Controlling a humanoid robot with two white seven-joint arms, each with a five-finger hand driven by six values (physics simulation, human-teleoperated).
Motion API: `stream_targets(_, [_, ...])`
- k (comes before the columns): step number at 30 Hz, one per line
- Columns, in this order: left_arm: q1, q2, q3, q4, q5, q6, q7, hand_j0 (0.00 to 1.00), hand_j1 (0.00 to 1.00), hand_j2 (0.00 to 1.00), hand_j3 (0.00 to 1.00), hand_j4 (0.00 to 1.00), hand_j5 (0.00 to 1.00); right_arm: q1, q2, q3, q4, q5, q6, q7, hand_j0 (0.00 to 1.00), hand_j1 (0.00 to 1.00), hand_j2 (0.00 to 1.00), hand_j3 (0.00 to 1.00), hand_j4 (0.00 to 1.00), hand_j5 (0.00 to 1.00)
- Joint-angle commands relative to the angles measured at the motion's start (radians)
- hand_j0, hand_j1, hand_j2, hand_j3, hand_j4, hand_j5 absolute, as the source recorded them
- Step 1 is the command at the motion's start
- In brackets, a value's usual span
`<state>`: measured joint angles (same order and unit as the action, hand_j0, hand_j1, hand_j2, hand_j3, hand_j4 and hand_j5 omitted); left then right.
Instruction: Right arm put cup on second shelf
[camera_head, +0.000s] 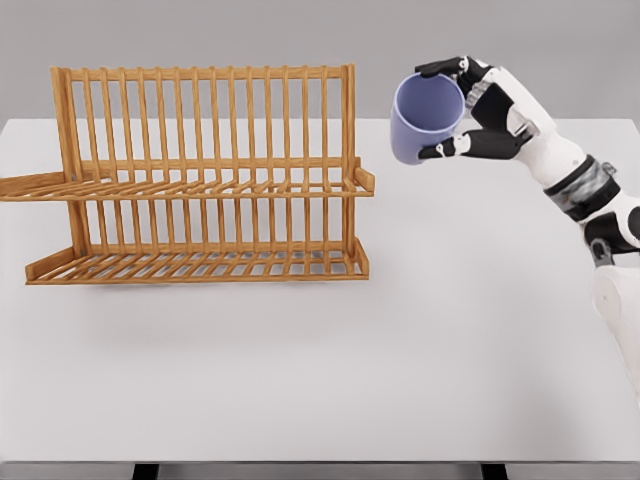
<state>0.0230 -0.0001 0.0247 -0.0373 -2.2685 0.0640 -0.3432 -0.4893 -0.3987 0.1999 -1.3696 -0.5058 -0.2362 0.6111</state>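
While the lavender plastic cup (428, 118) hung tilted in the air just right of the slatted wooden two-tier dish rack (205, 175), I had the right hand (478, 112) wrapped around it. I judged this the carry step: next came moving left and lowering onto a shelf, clear of the rack's end post, above the white table (400, 360).

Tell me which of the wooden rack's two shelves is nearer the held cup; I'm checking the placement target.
The upper slatted shelf of the wooden dish rack: its right end lies closest to the lavender cup in the right hand; the bottom shelf sits lower.
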Motion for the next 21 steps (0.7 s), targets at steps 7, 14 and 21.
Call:
stream_targets(7, [0.0,0.0,0.0,0.0,0.0,0.0,0.0,1.0,1.0,1.0,1.0,1.0,1.0,-0.034,0.018,0.084,0.006,0.023,-0.069,0.0,0.61,0.61,0.61,0.61,0.61,0.61])
stream_targets(14, [0.0,0.0,-0.002,0.0,0.0,0.0,0.0,1.0,1.0,1.0,1.0,1.0,1.0,-0.064,0.034,0.125,0.006,0.038,-0.071,0.0,0.61,0.61,0.61,0.61,0.61,0.61])
stream_targets(21, [0.0,0.0,0.0,-0.001,0.0,0.0,0.0,1.0,1.0,1.0,1.0,1.0,1.0,-0.095,0.041,0.171,0.006,0.046,-0.091,0.0,0.61,0.61,0.61,0.61,0.61,0.61])
